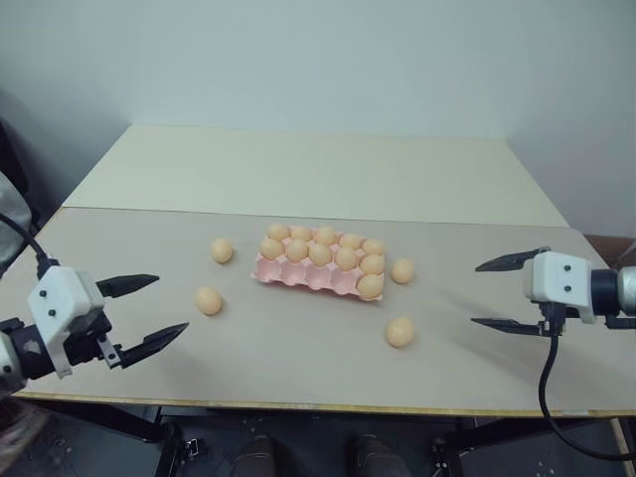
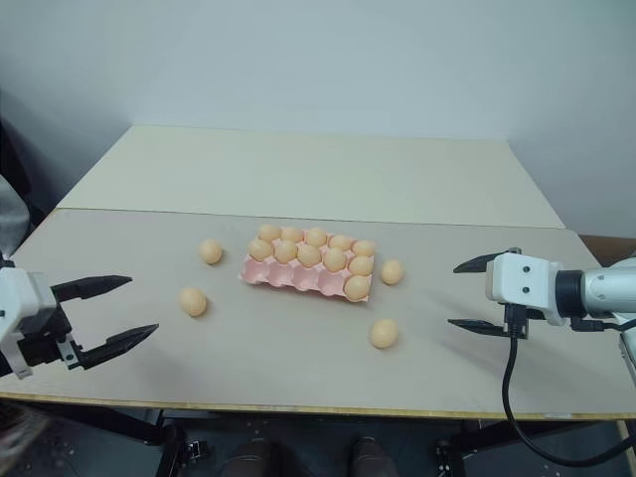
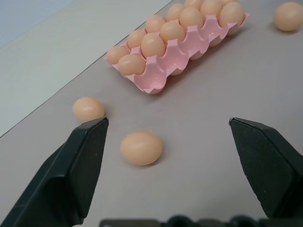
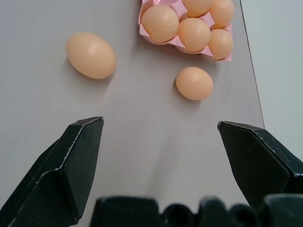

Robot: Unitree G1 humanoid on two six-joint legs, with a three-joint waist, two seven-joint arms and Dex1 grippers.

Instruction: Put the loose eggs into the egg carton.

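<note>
White boxy wrist housings with dark screws, tapered black two-finger gripper, black cable

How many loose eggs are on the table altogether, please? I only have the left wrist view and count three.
Observer: Four loose eggs in all: two to the left of the egg carton and two to its right.
Operator: Thank you. Is the right gripper free?
Observer: Yes, the right gripper is open and empty, above the right side of the table.
Operator: Which egg is closest to it?
Observer: The nearest egg lies in front of the carton's right end, apart from it.
</note>
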